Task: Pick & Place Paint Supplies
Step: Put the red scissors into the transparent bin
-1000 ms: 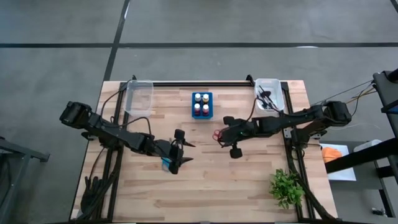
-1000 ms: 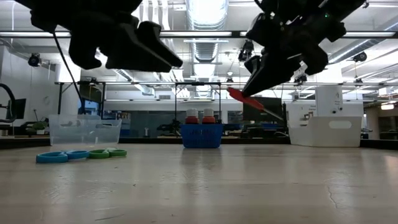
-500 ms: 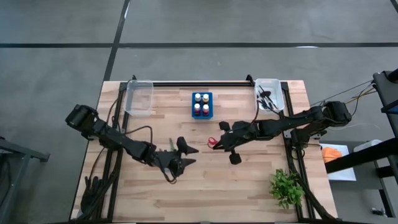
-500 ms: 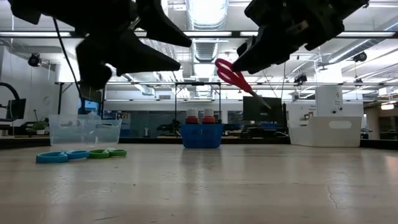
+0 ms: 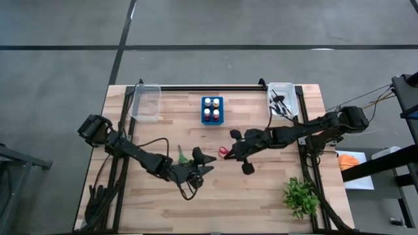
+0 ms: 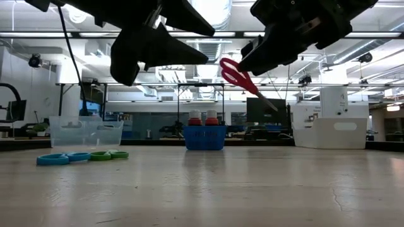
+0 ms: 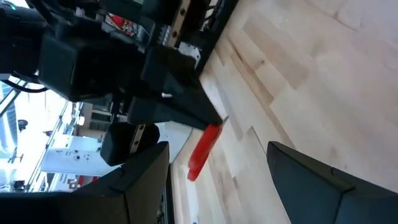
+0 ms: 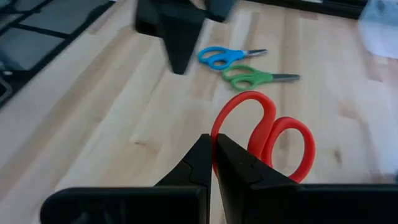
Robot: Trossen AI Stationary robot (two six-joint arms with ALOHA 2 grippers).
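While the left gripper hangs with fingers apart over the table's middle, empty, the green scissors and blue scissors lie flat just beside it, nearer the left edge. To its right, the right gripper is clamped on the red scissors, held in the air, handles toward the left arm. This looks like a carry or handover; next comes delivery. No readable writing.

Bright ceiling strip lights glare in the low view, turning both arms into dark silhouettes. The wooden table is evenly lit overhead, with faint shadows. Nearby fingers blur in the wrist views.
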